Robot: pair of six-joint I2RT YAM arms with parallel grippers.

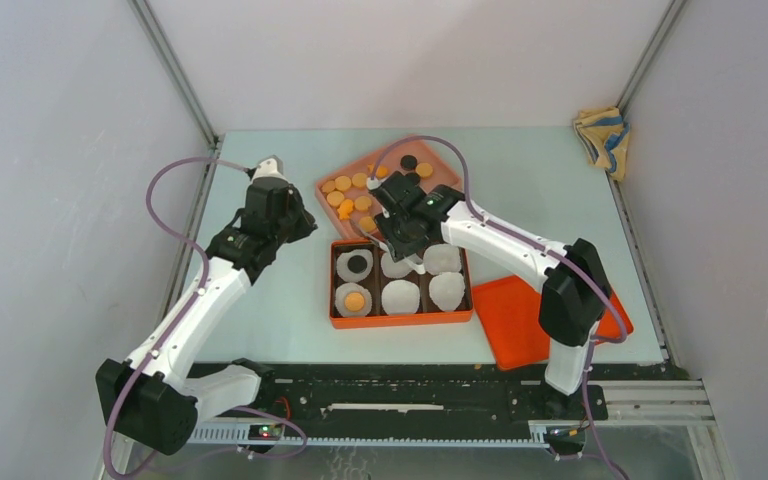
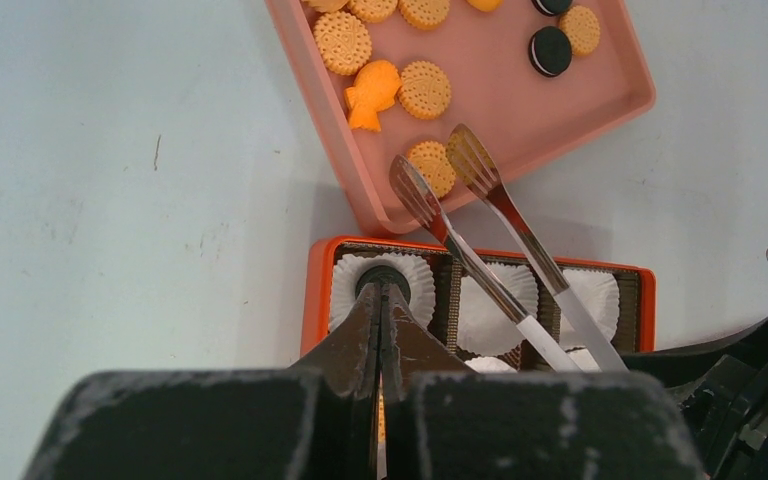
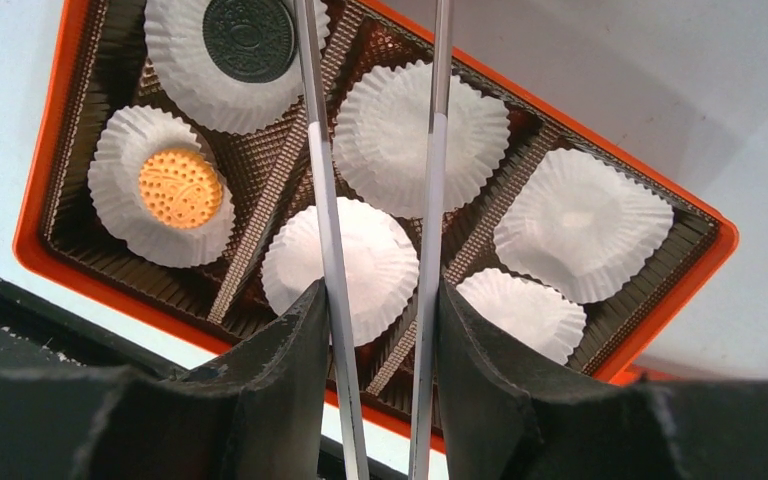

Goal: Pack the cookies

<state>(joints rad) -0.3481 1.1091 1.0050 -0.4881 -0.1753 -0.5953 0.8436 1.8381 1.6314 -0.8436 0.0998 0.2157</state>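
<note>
Orange and black cookies (image 1: 343, 184) lie on a pink tray (image 1: 440, 160); they also show in the left wrist view (image 2: 425, 90). An orange box (image 1: 401, 319) holds six white paper cups. One cup holds a black cookie (image 3: 250, 35), another an orange cookie (image 3: 180, 188). My right gripper (image 3: 380, 300) holds metal tongs (image 3: 326, 230) above the box. The tong tips (image 2: 472, 160) flank an orange cookie (image 2: 432, 165) at the tray's near corner. My left gripper (image 2: 382, 290) is shut and empty, over the table to the left of the box.
An orange lid (image 1: 520, 320) lies to the right of the box, under the right arm. A folded cloth (image 1: 600, 140) sits at the back right corner. Grey walls close in both sides and the back.
</note>
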